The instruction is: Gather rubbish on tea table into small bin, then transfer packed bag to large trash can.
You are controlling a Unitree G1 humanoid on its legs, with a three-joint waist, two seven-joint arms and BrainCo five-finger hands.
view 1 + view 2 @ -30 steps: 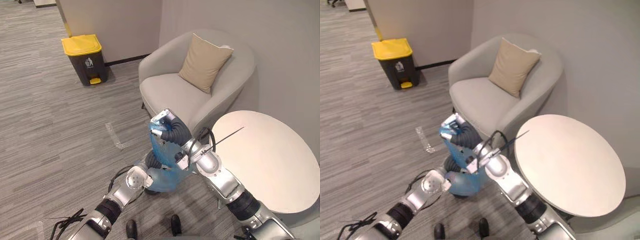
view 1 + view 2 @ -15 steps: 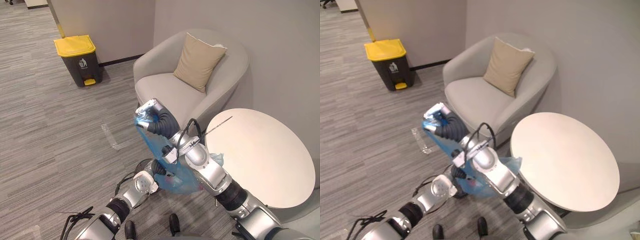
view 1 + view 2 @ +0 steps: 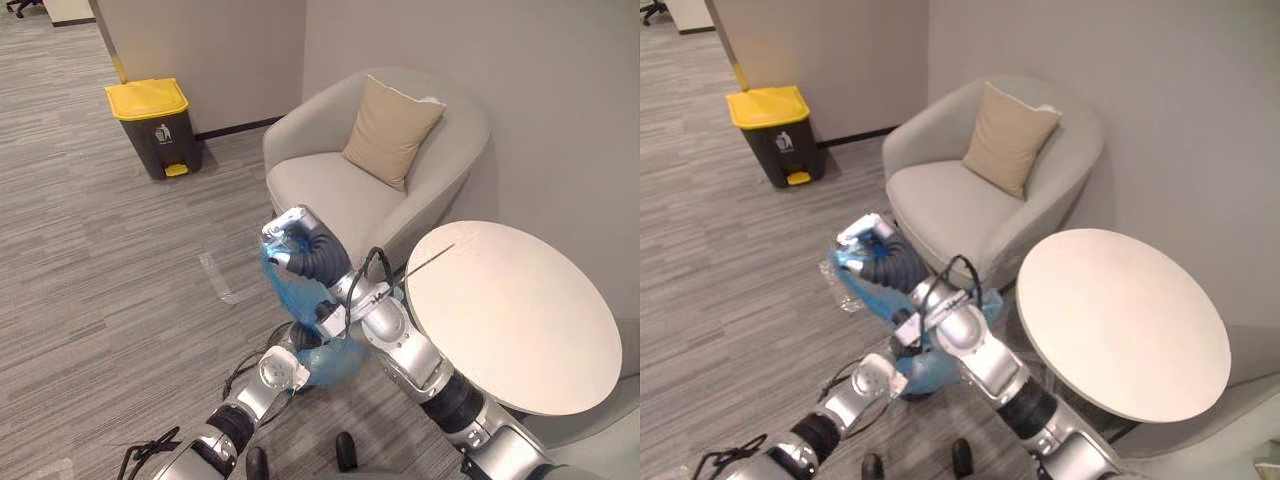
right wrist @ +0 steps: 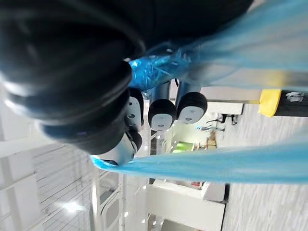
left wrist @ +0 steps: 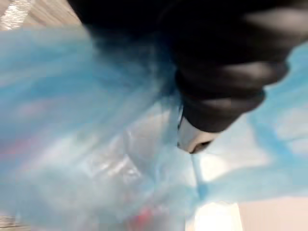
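A blue plastic rubbish bag (image 3: pixel 300 290) hangs in the air beside the round white tea table (image 3: pixel 510 310). My right hand (image 3: pixel 290 235) is shut on its bunched top, and the right wrist view shows blue plastic (image 4: pixel 159 65) gathered under the curled fingers (image 4: pixel 161 113). My left hand (image 3: pixel 295 355) is curled against the full lower part of the bag (image 5: pixel 96 144). I cannot tell whether it grips the plastic. The large dark trash can with a yellow lid (image 3: pixel 155 125) stands by the far wall, well to the left.
A grey armchair (image 3: pixel 330 185) with a tan cushion (image 3: pixel 392 128) stands behind the bag, next to the table. A pale tape mark (image 3: pixel 215 275) lies on the striped grey carpet between me and the trash can.
The camera has shifted. My right hand has carried the bag's top leftward, away from the table. The left hand's fingers have curled in at the bag's bottom.
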